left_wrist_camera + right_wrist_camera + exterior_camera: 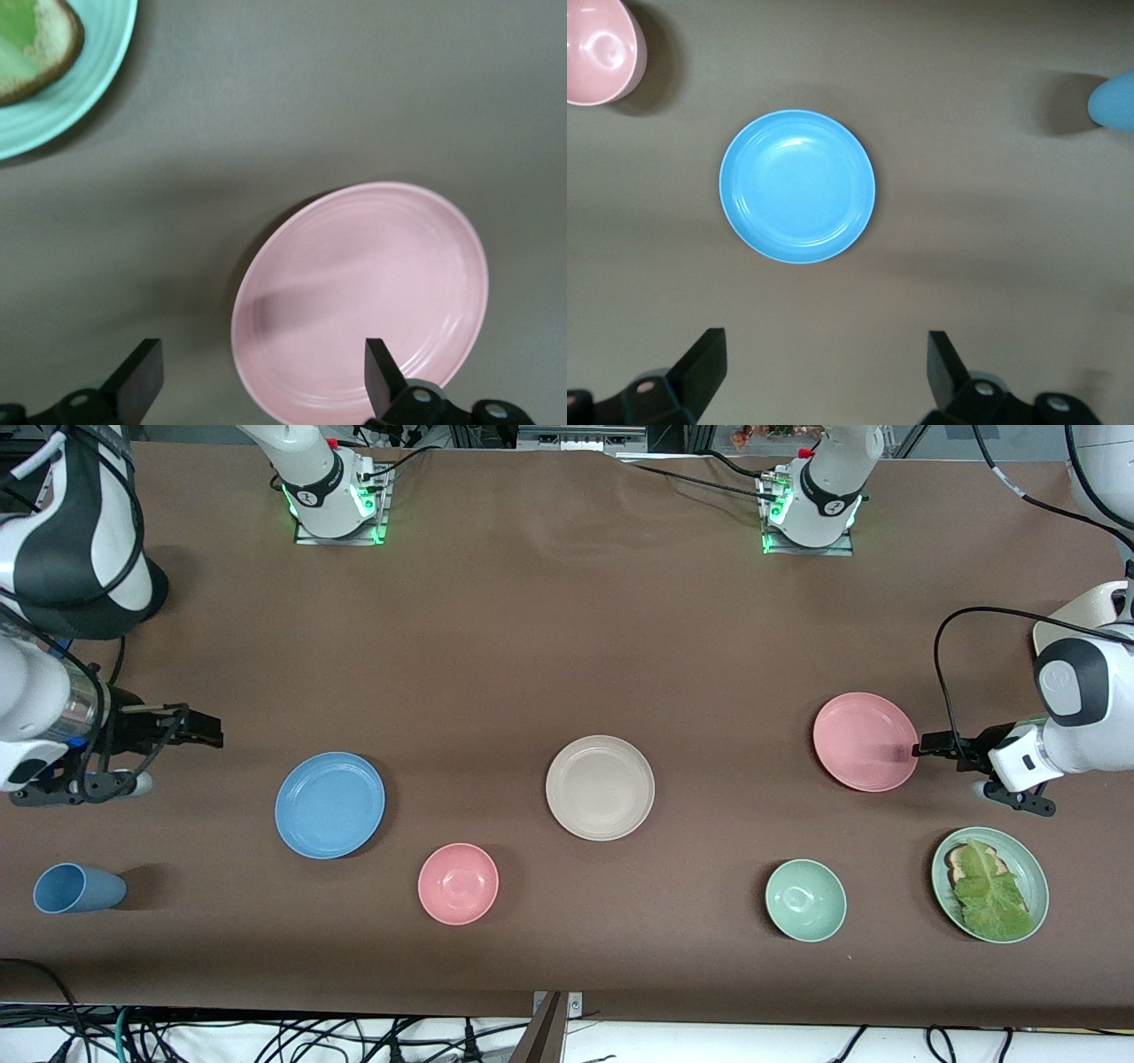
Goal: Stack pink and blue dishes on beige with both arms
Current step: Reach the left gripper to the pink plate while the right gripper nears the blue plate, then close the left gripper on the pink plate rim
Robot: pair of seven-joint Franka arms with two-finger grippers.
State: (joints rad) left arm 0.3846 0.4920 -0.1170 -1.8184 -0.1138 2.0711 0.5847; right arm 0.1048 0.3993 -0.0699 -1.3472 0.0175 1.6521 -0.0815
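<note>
At table centre sits the beige plate point(600, 787), upright, nothing on it; all positions below ref. this plate.

Pink plate point(865, 741): toward the left arm's end of the table, slightly farther from the front cam than the beige plate, well apart from it. Flat on the table, nothing stacked on it.

Blue plate point(330, 804): toward the right arm's end, slightly nearer the front cam, well apart. Flat on the table, nothing on it.

Left gripper point(924, 746): over the pink plate's rim, on the edge facing away from the beige plate. Left wrist view shows fingers point(381, 376) spread wide, one over the pink plate point(363, 301), the other over bare table; holding nothing.

Right gripper point(208, 732): up over bare table near the blue plate, on the side away from the beige plate. Right wrist view shows fingers point(946, 367) spread wide, blue plate point(797, 186) off ahead of the tips; holding nothing.

Other items: pink bowl point(458, 883) and green bowl point(805, 900), both nearer the front cam than the beige plate. Green plate with lettuce point(990, 884) sits past the green bowl at the left arm's end. Blue cup point(78, 888) stands upright at the right arm's end.
</note>
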